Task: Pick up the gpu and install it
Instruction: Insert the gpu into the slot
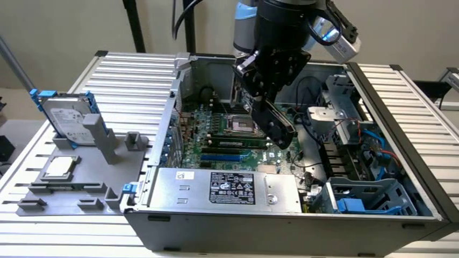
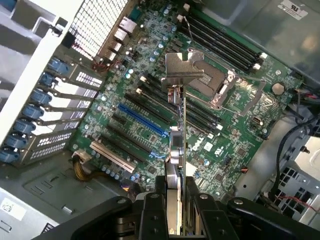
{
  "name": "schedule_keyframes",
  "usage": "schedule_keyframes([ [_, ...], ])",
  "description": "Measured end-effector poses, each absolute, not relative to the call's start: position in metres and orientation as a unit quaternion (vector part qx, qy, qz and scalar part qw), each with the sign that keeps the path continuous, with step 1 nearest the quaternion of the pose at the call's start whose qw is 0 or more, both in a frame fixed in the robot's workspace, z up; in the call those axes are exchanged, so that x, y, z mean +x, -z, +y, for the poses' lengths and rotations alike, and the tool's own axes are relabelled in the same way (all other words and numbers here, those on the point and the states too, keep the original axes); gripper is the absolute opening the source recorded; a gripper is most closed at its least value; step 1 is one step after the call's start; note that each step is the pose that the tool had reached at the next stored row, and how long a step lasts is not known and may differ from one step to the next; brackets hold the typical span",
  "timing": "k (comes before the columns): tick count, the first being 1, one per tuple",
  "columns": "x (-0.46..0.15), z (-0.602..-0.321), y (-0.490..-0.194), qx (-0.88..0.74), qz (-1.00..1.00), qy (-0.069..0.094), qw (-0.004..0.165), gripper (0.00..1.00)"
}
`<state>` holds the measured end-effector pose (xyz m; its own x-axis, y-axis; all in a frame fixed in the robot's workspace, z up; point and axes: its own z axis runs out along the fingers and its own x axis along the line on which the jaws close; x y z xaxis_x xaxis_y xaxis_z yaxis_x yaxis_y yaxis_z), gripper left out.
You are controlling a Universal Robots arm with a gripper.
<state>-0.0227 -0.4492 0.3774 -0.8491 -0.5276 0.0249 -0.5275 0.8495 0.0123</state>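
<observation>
Edges first: the gpu [image 2: 177, 145] hangs edge-on above the motherboard [image 2: 240, 145] without touching it, and my gripper [image 2: 175, 215] is clamped on its near edge. Its silver bracket [image 2: 182, 67] sits at the far end, over the motherboard near the processor socket [image 2: 220, 87]. From the exterior view the gpu [image 1: 276, 126] tilts below my gripper [image 1: 259, 99], with open air all round it above the motherboard [image 1: 215, 121]. The case [image 1: 287, 231] walls stand well apart from it. The power supply [image 1: 222, 188] lies just beside the motherboard's near edge. The case lies open on a ribbed metal table [image 1: 129, 80]. On the motherboard I count one blue slot [image 2: 142, 120] and one pale slot [image 2: 112, 156]. Well apart from the motherboard, outside the case, one hard drive [image 1: 68, 115] stands upright on one grey stand [image 1: 79, 166].
</observation>
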Motion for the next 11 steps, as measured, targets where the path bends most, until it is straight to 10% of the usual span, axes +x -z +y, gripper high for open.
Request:
schedule_keyframes([
  [11, -0.0227, -0.4492, -0.3699, 0.369, -0.929, 0.0, 0.01, 0.27],
])
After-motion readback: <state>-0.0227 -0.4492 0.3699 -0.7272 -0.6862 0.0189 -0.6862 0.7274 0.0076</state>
